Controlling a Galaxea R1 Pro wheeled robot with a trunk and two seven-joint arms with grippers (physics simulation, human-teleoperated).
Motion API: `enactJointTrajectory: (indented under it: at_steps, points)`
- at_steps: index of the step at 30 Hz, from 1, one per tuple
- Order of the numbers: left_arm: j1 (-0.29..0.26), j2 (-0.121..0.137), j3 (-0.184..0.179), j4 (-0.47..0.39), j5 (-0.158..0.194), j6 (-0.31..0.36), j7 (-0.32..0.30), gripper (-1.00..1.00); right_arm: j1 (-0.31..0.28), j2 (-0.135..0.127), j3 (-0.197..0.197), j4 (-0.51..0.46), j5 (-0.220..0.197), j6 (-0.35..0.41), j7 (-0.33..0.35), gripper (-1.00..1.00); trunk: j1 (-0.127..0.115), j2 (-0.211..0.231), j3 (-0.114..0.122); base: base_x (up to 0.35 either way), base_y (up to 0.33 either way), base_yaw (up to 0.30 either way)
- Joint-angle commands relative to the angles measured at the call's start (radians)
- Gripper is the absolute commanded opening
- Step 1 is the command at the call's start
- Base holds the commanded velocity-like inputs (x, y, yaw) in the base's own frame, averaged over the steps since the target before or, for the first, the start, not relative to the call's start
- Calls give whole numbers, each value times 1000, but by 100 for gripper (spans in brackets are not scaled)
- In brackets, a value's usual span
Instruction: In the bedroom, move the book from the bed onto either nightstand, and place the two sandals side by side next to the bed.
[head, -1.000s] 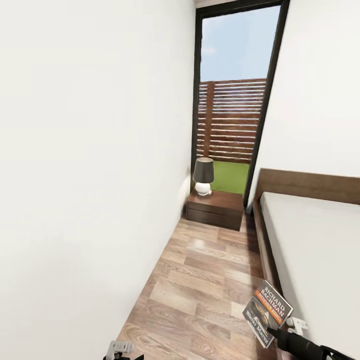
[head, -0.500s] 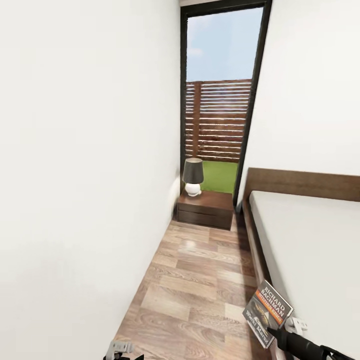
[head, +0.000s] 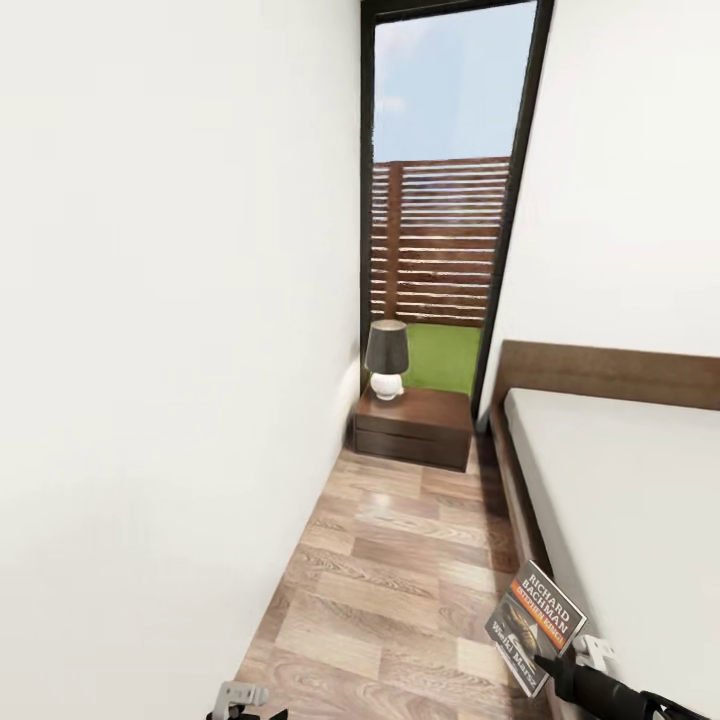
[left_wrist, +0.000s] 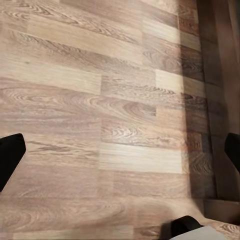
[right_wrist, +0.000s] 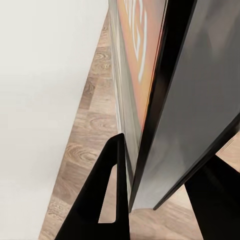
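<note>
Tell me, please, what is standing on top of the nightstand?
A lamp with a dark shade and a white base stands on the nightstand, towards its wall side. The rest of the top looks bare; what its drawers hold cannot be seen.

Wood-plank floor (head: 400, 570) under nightstand (head: 413, 428) and bed (head: 620, 500); lamp (head: 386, 358) on nightstand.

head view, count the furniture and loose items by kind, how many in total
reddish-brown wooden nightstand: 1
pale grey bed with dark wood base: 1
dark-shaded lamp with white base: 1
dark paperback book with orange band: 1
total: 4
</note>
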Motion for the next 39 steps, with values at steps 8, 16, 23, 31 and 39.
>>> enactJointTrajectory:
  at_steps: [8, 16, 23, 31, 39]
  points:
    - [-1, 1, -8, 1, 9, -4, -1, 100, -1, -1, 4, -1, -11, 4, 3, -100, 1, -1, -1, 68, 0, -219]
    - [-1, 1, -8, 1, 9, -4, -1, 100, -1, -1, 4, -1, -11, 4, 3, -100, 1, -1, -1, 2, 0, -294]
    - [-1, 1, -8, 1, 9, -4, 0, 100, -1, -1, 4, -1, -11, 4, 3, -100, 1, -1, -1, 0, 0, -259]
    - [-1, 1, -8, 1, 9, -4, -1, 100, -1, -1, 4, -1, -11, 4, 3, -100, 1, -1, -1, 185, 0, -55]
    - [-1, 1, -8, 1, 9, -4, 0, 100, -1, 0, 4, 0, -11, 4, 3, -100, 1, -1, -1, 321, 0, -1]
